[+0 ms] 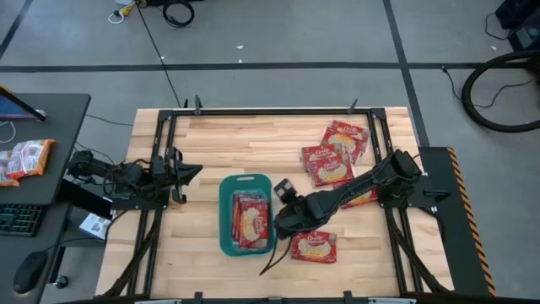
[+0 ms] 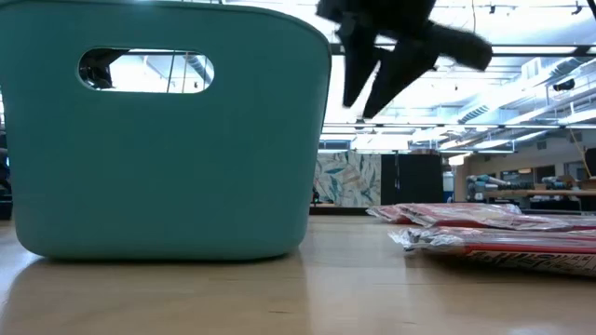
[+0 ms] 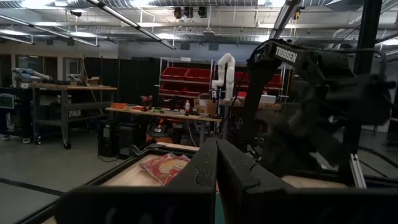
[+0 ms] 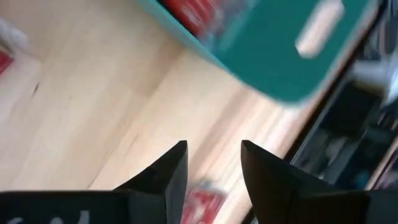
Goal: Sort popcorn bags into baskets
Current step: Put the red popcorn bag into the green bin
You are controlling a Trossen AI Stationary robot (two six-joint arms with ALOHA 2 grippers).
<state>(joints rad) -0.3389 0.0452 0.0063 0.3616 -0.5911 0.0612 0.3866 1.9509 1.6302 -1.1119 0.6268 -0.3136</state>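
One word can be read: "TROSSEN", in white capitals on the dark upper link of the right arm [image 3: 292, 59], seen from the left wrist view across the table. The popcorn bags [image 1: 327, 165] carry white lettering on their red faces, but in the high view it is too small to make out, and in the low view the packets lie nearly edge-on so only part of the print shows. The orange-and-white snack packet [image 1: 25, 159] on the side desk also bears print that cannot be read. The teal basket [image 2: 168, 140] shows no marking.
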